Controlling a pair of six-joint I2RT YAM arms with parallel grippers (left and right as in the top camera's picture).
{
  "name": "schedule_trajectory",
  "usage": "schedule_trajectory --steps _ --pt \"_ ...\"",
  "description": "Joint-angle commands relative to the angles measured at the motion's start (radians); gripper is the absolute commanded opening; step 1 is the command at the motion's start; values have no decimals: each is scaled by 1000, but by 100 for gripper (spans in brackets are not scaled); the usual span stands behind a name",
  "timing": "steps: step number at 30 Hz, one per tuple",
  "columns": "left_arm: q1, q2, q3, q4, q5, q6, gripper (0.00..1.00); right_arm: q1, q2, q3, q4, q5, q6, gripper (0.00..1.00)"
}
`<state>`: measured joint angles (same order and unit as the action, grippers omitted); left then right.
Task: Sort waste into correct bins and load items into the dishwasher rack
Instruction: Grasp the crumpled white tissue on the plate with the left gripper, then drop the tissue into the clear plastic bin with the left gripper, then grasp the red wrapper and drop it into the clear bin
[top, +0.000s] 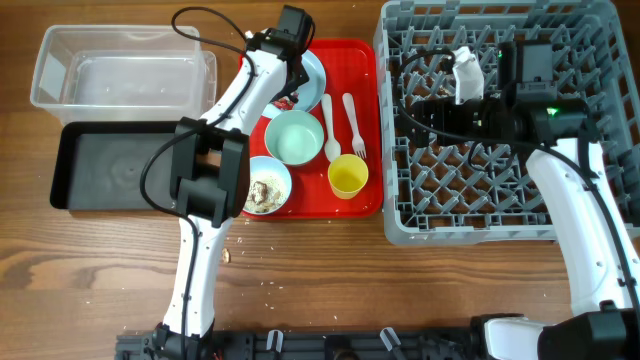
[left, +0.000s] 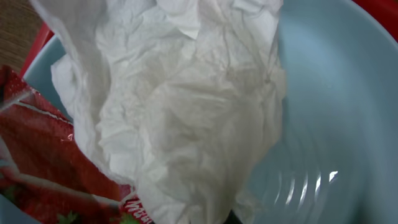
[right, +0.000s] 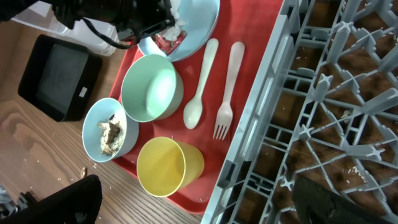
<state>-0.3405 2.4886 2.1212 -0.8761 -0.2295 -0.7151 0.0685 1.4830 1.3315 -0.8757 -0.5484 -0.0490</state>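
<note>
The red tray (top: 368, 60) lies mid-worktop (top: 400, 290). At its far end sits the pale blue plate (left: 336, 93), carrying the crumpled white tissue (left: 186, 106) and, tucked under it, the red wrapper (left: 43, 162). The left gripper (top: 283, 85) is down on that plate at the tissue, which fills the wrist view; its jaws are shut. Down the tray's middle come the empty mint bowl (top: 293, 137), then the scrap bowl (top: 265, 185) with brown food scraps (right: 111, 134) at its near-left corner. The spoon (top: 328, 125) and fork (top: 353, 120) lie side by side along its right, the yellow cup (top: 347, 176) below them. The dishwasher rack (top: 500, 215) sits just right of the tray; the right gripper (right: 199, 196) hangs over its tray-side part, jaws wide and empty. Left of the tray are the clear tub (top: 120, 70) and black tray (top: 120, 170).
</note>
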Motion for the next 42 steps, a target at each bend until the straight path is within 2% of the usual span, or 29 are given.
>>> schedule_trajectory --steps 1,5,7,13,14,15,16,17,19,20,25,28,30,34,38,42 --pt "35 -112 56 -47 46 88 4 -3 10 16 -1 10 8 100" --pt "135 -323 70 -110 37 136 4 -3 10 16 -1 10 8 100" --pt "203 -370 69 -143 38 136 4 -3 10 16 -1 10 8 100" --pt "377 -307 49 -183 72 135 4 -3 10 16 1 10 8 100" --pt "389 -280 49 -183 80 135 13 -3 10 16 1 10 8 100" --pt "394 -251 49 -180 80 135 43 -3 10 16 1 10 10 100" --pt "395 -224 49 -170 80 135 66 -3 10 16 0 10 21 100" --pt "395 -208 49 -163 84 135 81 -3 10 16 0 10 26 100" --pt "389 -199 49 -151 83 136 97 -3 10 16 0 10 26 100" --pt "386 -204 50 -145 83 136 100 -3 10 16 0 10 26 100" --pt "323 -310 72 -159 106 163 99 -3 10 16 0 21 25 100" --pt "218 -343 72 -240 106 161 91 -3 10 16 0 29 26 100" --pt "139 -328 56 -280 105 151 87 -3 10 16 0 29 26 100" --pt "37 -245 -24 -245 105 21 85 -3 10 16 -2 29 26 100" --pt "22 -137 -47 -170 105 -34 84 -3 10 16 -2 29 26 100" --pt "24 -71 -47 -98 105 -33 85 -3 10 16 -2 29 26 100"
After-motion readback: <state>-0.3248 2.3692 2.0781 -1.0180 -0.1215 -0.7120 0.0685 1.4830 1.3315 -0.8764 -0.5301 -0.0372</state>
